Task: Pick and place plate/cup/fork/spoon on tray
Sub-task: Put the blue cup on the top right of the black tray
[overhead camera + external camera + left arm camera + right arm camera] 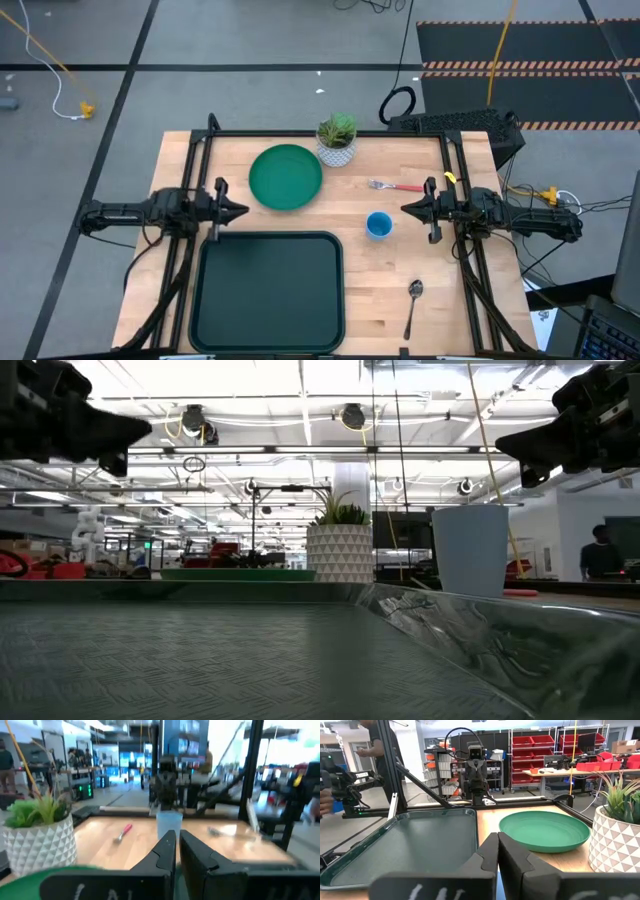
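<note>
the tray lies bare at the near middle of the table, dark green with a raised rim. just beyond its far edge sits the plate, flat and round, close beside a white patterned plant pot that stands at the table's far edge. to the right of the tray, apart from it, the cup stands upright on the wood. the fork lies farther back, between the pot and the right arm, its red handle pointing toward that arm. the spoon lies near the right front of the table, well apart from the cup, bowl end away from the front edge.

the left gripper hangs above the table by the tray's far left corner, fingers clenched together with nothing between them. the right gripper hangs opposite, just to the right of the cup and near the fork's handle, jaws likewise pressed closed and holding nothing. in the low view both arms seem to be raised clear of the table top, though their tips are dim there.
</note>
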Robot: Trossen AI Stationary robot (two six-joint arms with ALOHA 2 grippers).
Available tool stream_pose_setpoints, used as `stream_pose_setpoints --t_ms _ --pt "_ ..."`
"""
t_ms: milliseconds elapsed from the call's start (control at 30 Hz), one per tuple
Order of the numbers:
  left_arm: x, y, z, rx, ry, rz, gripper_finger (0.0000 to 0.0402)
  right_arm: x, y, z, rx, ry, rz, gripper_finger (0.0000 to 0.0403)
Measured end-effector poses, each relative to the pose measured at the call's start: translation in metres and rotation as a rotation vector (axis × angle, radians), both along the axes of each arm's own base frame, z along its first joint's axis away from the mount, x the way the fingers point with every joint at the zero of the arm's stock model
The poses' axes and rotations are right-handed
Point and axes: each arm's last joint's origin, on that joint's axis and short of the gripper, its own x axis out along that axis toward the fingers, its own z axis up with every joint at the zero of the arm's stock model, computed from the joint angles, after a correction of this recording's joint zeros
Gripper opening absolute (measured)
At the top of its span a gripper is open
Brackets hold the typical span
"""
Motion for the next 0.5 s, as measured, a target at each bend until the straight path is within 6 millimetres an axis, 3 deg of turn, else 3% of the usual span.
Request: stream_pose_setpoints --t_ms 333,500 --pt "-0.011 -0.001 0.035 -0.066 -0.364 -0.068 0.0028 -0.001 -0.002 0.009 -0.027 -0.093 -0.059 0.0" --pt "-0.019 -0.001 0.062 -0.045 -0.41 -0.063 0.0028 -0.001 -0.002 0.012 -0.028 -0.119 -0.059 0.0"
